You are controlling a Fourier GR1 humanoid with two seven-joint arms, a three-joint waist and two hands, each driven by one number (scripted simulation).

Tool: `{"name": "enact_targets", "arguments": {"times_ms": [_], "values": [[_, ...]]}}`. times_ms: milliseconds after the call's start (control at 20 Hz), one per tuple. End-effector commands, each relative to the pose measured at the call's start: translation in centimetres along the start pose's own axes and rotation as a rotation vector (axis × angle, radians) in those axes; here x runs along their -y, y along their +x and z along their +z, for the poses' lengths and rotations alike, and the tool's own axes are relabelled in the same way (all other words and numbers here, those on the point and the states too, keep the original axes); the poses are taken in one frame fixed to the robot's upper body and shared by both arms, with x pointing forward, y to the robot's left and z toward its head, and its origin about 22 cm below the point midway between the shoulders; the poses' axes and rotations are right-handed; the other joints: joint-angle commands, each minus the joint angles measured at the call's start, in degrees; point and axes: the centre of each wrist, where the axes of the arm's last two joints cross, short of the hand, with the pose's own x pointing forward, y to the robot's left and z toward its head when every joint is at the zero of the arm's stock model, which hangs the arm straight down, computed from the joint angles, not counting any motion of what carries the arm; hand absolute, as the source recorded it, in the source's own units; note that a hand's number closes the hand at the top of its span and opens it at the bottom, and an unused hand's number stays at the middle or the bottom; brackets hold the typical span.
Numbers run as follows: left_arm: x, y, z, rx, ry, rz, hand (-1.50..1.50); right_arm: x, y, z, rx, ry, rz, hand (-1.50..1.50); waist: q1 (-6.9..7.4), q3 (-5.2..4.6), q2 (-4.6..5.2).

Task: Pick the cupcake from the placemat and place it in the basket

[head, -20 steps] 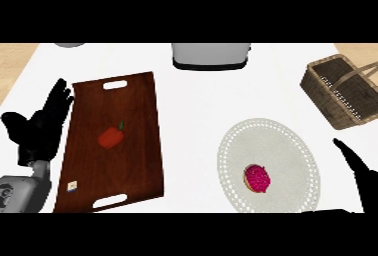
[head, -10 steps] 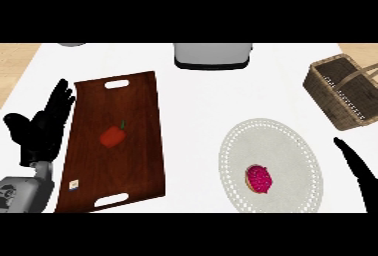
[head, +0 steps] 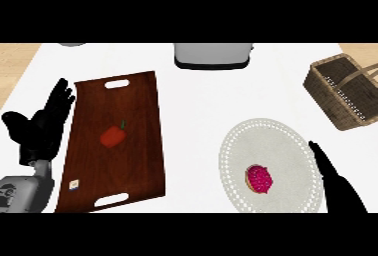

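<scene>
Right robot hand (head: 336, 184) has edged inward to the placemat's right edge vs. 1 s ago, fingers straight, nothing held; cupcake (head: 259, 178) sits untouched on mat, basket (head: 343, 92) well apart; left robot hand (head: 40, 127) rests open; pick and place both pending.

The left hand (head: 40, 127) shows at the left side of the view, open, its black fingers straight and pointing toward the far side, the thumb spread out to the left. Its palm faces up toward the viewer. Below it the grey left forearm (head: 23, 194) comes in from the near left corner. The right hand (head: 336, 182) shows at the near right, seen edge-on as a narrow black shape, its fingers straight and held together, tips pointing far and a little left. The right forearm is out of view.
</scene>
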Motion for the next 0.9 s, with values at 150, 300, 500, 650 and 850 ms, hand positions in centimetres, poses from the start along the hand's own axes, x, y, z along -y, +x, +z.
{"name": "enact_targets", "arguments": {"times_ms": [150,300,500,650,850], "values": [[1.0,0.9,0.4,0.003,0.01,0.017,0.0,-3.6,-0.4,1.1,0.036,-0.052,-0.026,-1.5,0.01,0.0,-0.06],[1.4,-0.6,1.5,0.004,0.006,-0.004,0.0,-4.4,-2.4,0.1,0.056,-0.075,0.001,-1.5,0.04,0.01,-0.06],[0.5,-0.1,0.4,0.006,-0.007,-0.012,0.0,-5.2,-1.9,-0.2,0.06,-0.092,-0.009,-1.5,0.02,0.0,-0.02],[0.8,-0.2,1.5,-0.007,0.006,0.014,0.0,-6.0,-4.1,0.3,0.081,-0.086,-0.018,-1.5,0.02,0.02,-0.06],[0.0,0.6,1.1,-0.002,-0.011,-0.007,0.0,-5.9,-2.2,-1.8,0.061,-0.05,-0.002,-1.5,0.18,0.01,-0.02]]}}
